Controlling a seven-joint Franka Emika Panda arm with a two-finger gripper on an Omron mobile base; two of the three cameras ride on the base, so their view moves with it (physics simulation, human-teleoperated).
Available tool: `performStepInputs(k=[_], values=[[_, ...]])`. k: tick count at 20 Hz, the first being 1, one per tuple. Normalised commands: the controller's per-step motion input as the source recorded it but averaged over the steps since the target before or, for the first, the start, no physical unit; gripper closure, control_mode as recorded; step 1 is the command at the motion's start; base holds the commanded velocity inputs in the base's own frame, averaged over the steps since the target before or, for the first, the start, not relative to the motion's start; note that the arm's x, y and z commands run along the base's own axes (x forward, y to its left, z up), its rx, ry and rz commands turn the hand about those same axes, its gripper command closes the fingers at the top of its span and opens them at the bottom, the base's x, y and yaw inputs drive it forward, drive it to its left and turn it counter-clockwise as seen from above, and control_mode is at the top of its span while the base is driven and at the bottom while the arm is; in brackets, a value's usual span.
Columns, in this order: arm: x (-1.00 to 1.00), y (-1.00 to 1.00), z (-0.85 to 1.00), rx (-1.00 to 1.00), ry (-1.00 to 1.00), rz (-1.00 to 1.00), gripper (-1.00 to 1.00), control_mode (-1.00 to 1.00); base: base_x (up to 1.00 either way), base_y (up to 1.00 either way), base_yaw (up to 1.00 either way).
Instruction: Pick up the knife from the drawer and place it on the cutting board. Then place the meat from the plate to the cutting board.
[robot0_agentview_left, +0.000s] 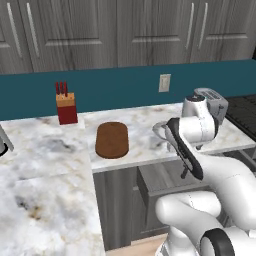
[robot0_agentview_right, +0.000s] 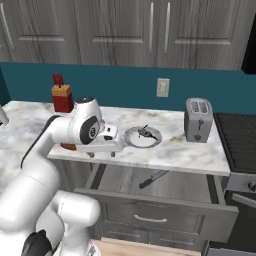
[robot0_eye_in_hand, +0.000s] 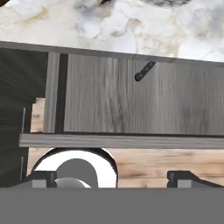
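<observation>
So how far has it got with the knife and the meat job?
Done: the drawer stands pulled open, with the knife lying inside. In hand: the open, empty gripper hangs above the drawer, looking down at the knife, not yet touching it. Left: lifting the knife onto the cutting board, which is bare, then moving the meat from the plate to the board.

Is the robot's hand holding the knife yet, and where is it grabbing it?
No, the hand is open and holds nothing. The knife lies loose in the open drawer.
</observation>
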Motion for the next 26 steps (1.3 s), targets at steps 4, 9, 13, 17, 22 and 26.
performStepInputs(k=[4, 9, 13, 17, 22, 26], values=[[0.12, -0.07, -0.55, -0.01, 0.10, 0.04, -1.00, -1.00, 0.00, 0.00, 0.00], [0.05, -0.09, -0.55, 0.00, 0.03, 0.03, -1.00, -1.00, 0.00, 0.00, 0.00], [0.00, -0.01, -0.47, 0.00, 0.00, 0.00, -1.00, -1.00, 0.00, 0.00, 0.00], [0.01, -0.06, -0.43, 0.01, 0.00, 0.00, -1.00, -1.00, 0.00, 0.00, 0.00], [0.01, -0.08, -0.41, 0.02, 0.00, 0.00, -1.00, -1.00, 0.00, 0.00, 0.00], [0.06, -0.13, -0.41, 0.04, 0.00, 0.00, -1.00, -1.00, 0.00, 0.00, 0.00]])
